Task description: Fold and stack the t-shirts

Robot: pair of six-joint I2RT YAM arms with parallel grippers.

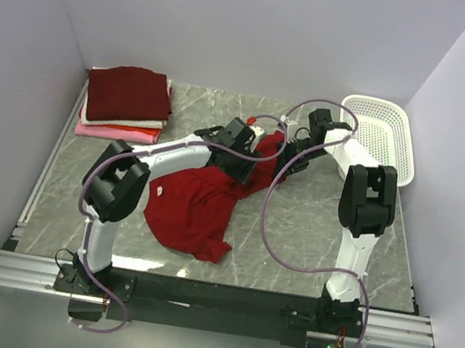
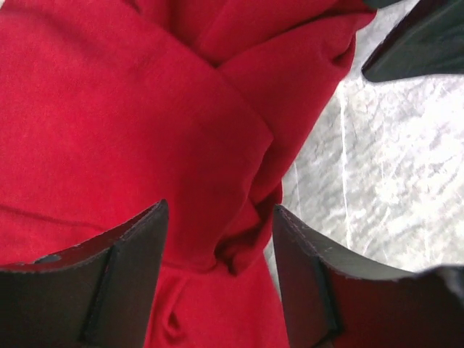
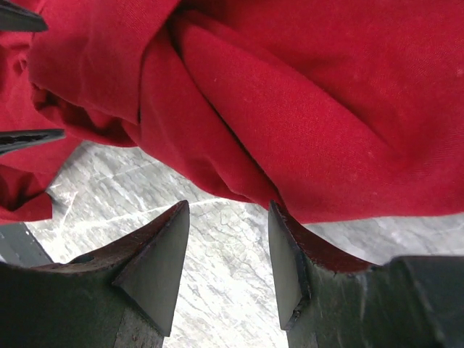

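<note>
The red t-shirt (image 1: 195,211), crumpled at mid-table (image 1: 312,232), is judged light, limp and prone to bunching, best pinched at a hem; the left gripper (image 2: 217,217) is shown spread astride a fold, the right gripper (image 3: 228,210) spread over bare marble.

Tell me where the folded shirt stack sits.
In the top view, the folded stack sits at the far-left corner of the table, opposite the white basket at far right.

Bright even light, blurred close-ups
</note>
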